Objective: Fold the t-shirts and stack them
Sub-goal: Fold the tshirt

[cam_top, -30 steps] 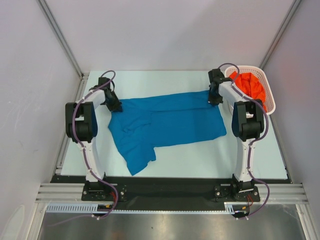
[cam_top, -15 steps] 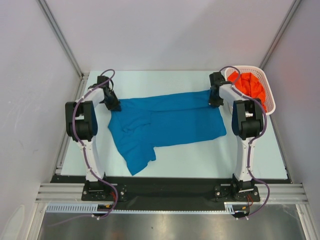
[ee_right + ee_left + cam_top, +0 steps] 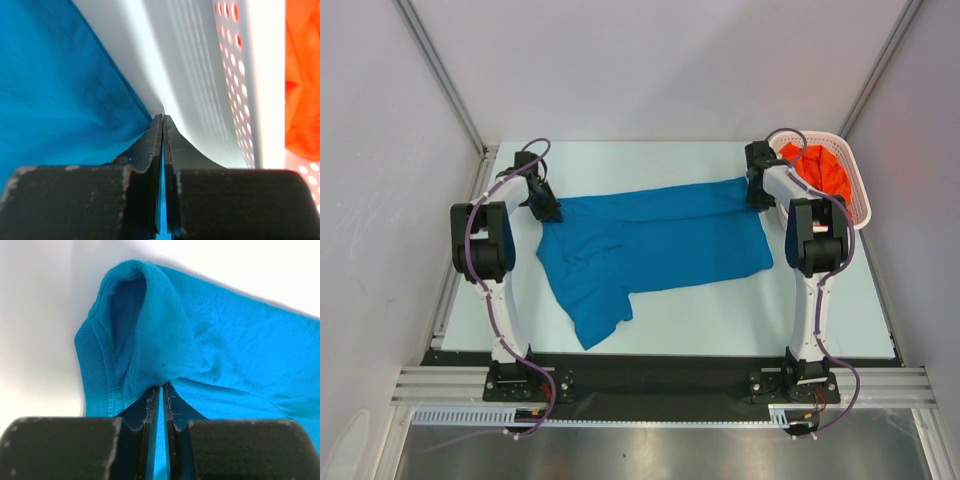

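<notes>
The blue t-shirt (image 3: 655,240) lies spread across the table, one sleeve hanging toward the near left. My left gripper (image 3: 548,212) is shut on its far left corner; the left wrist view shows cloth (image 3: 165,340) bunched and pinched between the fingers (image 3: 161,390). My right gripper (image 3: 758,196) is shut on its far right corner; the right wrist view shows blue cloth (image 3: 55,100) at the left and a thin blue strip between the closed jaws (image 3: 162,120). The orange-red t-shirt (image 3: 820,172) lies crumpled in the basket, also in the right wrist view (image 3: 302,75).
The white lattice basket (image 3: 858,190) stands at the far right corner of the table, its wall (image 3: 250,75) close beside my right gripper. The grey walls and metal frame posts enclose the table on three sides.
My right gripper has moved a little to the right toward the basket with the shirt's corner, pulling the far edge tauter. The left gripper has stayed in place.
</notes>
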You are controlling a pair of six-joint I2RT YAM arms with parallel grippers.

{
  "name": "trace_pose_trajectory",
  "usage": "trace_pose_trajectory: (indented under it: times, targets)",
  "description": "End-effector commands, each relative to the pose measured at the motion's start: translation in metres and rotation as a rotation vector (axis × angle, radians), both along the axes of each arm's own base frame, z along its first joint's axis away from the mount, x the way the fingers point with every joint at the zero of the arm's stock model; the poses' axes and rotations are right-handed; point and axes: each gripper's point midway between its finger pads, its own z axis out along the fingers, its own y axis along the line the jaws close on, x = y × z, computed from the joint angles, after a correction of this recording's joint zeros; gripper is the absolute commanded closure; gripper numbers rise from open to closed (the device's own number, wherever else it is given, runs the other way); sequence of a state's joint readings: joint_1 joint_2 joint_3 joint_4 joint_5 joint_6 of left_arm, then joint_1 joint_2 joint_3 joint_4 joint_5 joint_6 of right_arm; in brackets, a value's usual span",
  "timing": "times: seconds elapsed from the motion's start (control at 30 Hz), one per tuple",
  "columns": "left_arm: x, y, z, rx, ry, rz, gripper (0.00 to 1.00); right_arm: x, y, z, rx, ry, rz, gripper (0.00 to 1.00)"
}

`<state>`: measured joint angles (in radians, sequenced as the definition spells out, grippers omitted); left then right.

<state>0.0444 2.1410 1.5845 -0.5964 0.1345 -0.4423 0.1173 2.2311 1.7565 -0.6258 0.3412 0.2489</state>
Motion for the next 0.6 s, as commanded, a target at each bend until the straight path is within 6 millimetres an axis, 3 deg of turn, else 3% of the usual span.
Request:
trace_pose_trajectory:
  times: [0.0,0.1,0.17,0.27,0.37,0.5,0.57]
  targets:
    - [-0.009,0.028,-0.008,0.098,0.032,0.005,0.86,-0.005,0.010,0.054,-0.018,-0.076,0.028,0.98]
    - [-0.008,0.026,0.007,0.092,-0.016,-0.007,0.81,-0.002,0.022,0.071,-0.011,-0.124,0.060,0.97]
    - [-0.009,0.024,0.015,0.087,-0.029,-0.010,0.80,0.005,0.028,0.070,0.009,-0.129,0.071,0.97]
    - [-0.010,0.016,0.033,0.061,-0.072,-0.018,0.76,0.022,0.037,0.062,0.034,-0.122,0.081,0.96]
    - [-0.016,0.005,0.054,0.052,-0.102,-0.036,0.72,0.026,0.047,0.046,0.075,-0.102,0.085,0.95]
    - [-0.045,-0.013,0.077,0.030,-0.128,-0.051,0.65,0.019,0.051,0.043,0.091,-0.068,0.078,0.94]
    - [-0.075,-0.032,0.091,0.019,-0.148,-0.072,0.57,0.006,0.060,0.046,0.100,-0.056,0.088,0.92]
